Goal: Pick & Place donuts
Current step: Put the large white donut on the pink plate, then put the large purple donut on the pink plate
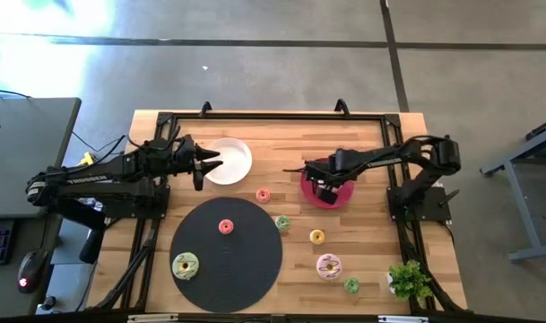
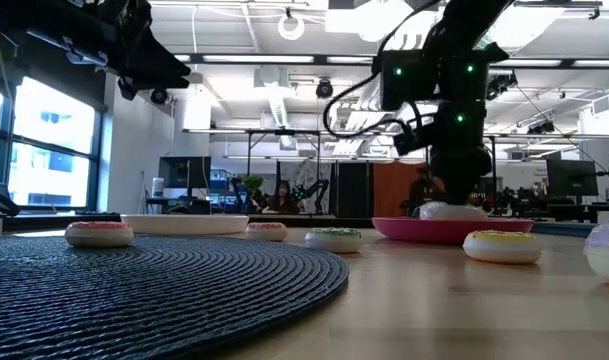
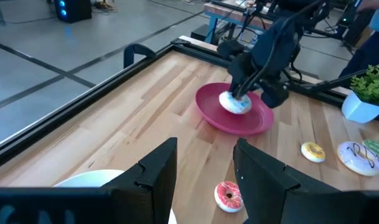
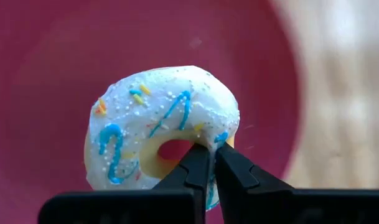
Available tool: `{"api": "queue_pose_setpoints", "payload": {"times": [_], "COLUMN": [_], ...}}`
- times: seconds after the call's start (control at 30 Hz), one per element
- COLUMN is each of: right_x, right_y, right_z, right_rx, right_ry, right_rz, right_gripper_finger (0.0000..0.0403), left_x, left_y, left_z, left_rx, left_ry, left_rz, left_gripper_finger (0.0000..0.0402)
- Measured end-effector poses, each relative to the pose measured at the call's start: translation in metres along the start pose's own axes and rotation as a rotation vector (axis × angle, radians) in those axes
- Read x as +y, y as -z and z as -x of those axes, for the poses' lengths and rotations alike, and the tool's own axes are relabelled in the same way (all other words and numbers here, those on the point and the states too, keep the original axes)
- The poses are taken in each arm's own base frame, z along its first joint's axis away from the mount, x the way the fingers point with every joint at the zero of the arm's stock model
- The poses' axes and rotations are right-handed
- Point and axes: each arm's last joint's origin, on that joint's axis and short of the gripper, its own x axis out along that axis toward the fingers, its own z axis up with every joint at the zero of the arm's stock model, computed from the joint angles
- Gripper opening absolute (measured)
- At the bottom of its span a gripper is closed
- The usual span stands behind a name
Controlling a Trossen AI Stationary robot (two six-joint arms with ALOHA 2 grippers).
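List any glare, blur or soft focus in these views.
High view: bright glare washes out the floor at upper left. Low view: the black mat is blurred up close. Right wrist view: the white-iced donut is sharp, the red plate behind it soft.

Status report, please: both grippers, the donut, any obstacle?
Right gripper shut on white-iced donut, over the red plate. Left gripper open, waiting at the white plate. Nothing in the way.

My right fingers [image 4: 205, 163] pinch the white-iced donut [image 4: 158, 127] with blue squiggles, nearly flat over the red plate [image 1: 337, 196] near the table's far right.
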Motion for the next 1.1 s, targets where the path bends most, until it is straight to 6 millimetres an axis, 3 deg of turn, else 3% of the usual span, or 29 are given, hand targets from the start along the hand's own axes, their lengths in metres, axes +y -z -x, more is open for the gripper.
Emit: {"api": "queue_pose_setpoints", "payload": {"times": [0.17,0.53,0.87,1.1], "right_x": [-0.001,-0.005,-0.006,-0.011], "right_y": [-0.001,0.005,0.013,-0.006], "right_z": [-0.005,0.001,0.002,0.036], "right_rx": [0.007,0.049,0.141,0.127], "right_ry": [0.072,0.055,0.018,-0.006], "right_rz": [0.022,0.042,0.067,0.116], "right_gripper_finger": [0.0028,0.0126,0.0149,0.0151], "left_x": [0.0,0.0,0.0,0.0], "left_y": [0.0,0.0,0.0,0.0], "left_z": [0.0,0.0,0.0,0.0], "left_rx": [0.0,0.0,0.0,-0.001], "left_ry": [0.0,-0.001,-0.002,-0.003], "left_rz": [0.0,0.0,0.0,0.0], "left_gripper_finger": [0.0152,0.0152,0.0152,0.0152]}}
